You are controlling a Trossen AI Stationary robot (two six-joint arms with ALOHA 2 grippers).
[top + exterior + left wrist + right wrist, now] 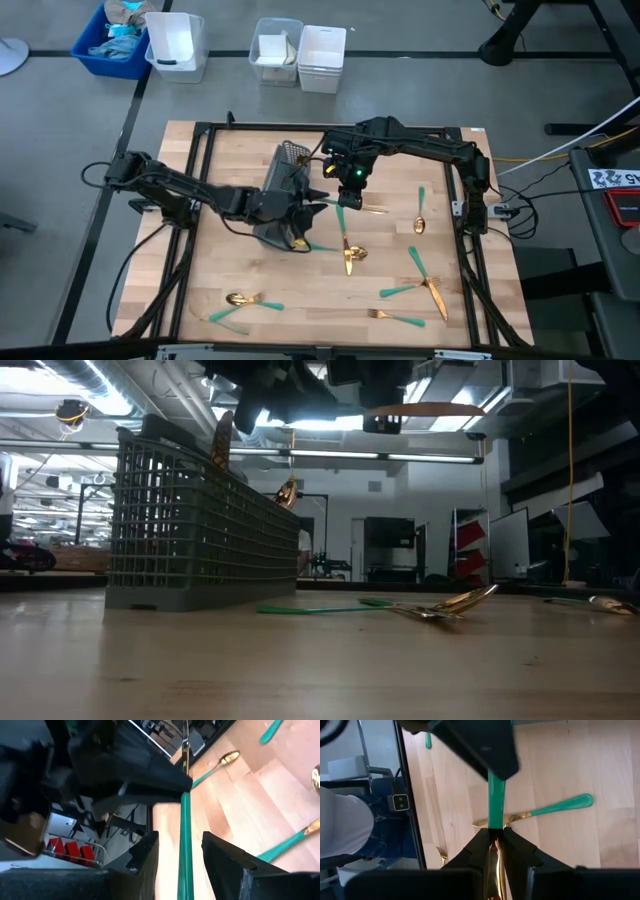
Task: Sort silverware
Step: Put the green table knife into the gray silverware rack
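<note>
A piece of silverware with a teal handle (496, 800) and a gold metal head hangs above the table's middle, beside the grey mesh caddy (285, 190). My right gripper (495, 842) is shut on it. My left gripper (181, 865) is open, with one finger on either side of the teal handle (185, 840) and a gap showing on both sides. More silverware lies flat on the wooden table: spoons (350, 255) (420, 218) (240, 299), a fork (395, 318) and a knife (435, 295). Gold heads (222, 440) stick up out of the caddy (190, 530). My right gripper pinches the piece's gold metal part (495, 851) between its two fingers, just past where the teal handle ends. The fingers slant down from above and cross the piece. The piece is lifted clear of the table, its handle reaching away toward my left gripper.
White bins (322, 58) (178, 45) and a blue bin (112, 40) stand on the floor beyond the table's far edge. A black frame (200, 140) runs around the tabletop. A person's sleeve and trousers (350, 835) show beside the table.
</note>
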